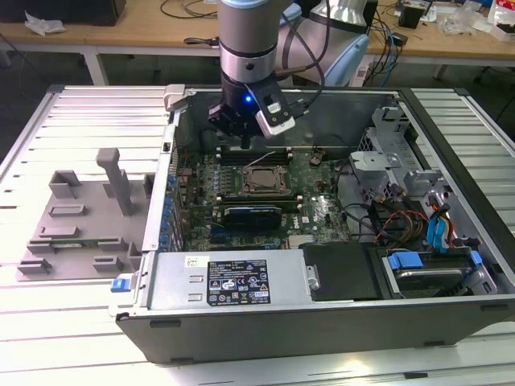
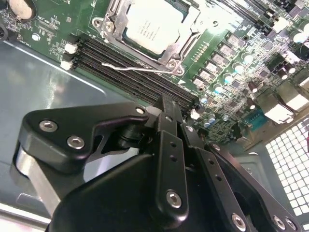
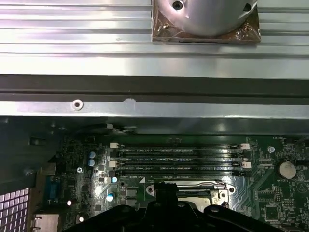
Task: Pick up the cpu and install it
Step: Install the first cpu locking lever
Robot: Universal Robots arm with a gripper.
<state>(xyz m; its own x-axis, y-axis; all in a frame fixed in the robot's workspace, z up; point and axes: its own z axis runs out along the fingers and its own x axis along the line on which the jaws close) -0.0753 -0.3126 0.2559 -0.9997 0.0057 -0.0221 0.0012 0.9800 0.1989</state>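
Second wrist view showed the cpu (image 2: 153,24) lying in the socket (image 2: 110,25); the gripper (image 2: 167,102), jaws apparently closed and empty, hovered near the slots (image 2: 120,67). Flat, square seating needed checking.

Nothing legible: minute print on the power supply's (image 1: 173,281) black label (image 1: 238,283), faint marks on the cpu (image 2: 152,25).

Four black memory slots (image 3: 178,159) lie on the green motherboard (image 3: 268,200) between the grey chassis wall (image 3: 193,108) and the socket frame (image 3: 223,194), which the gripper (image 3: 164,192) partly hides.
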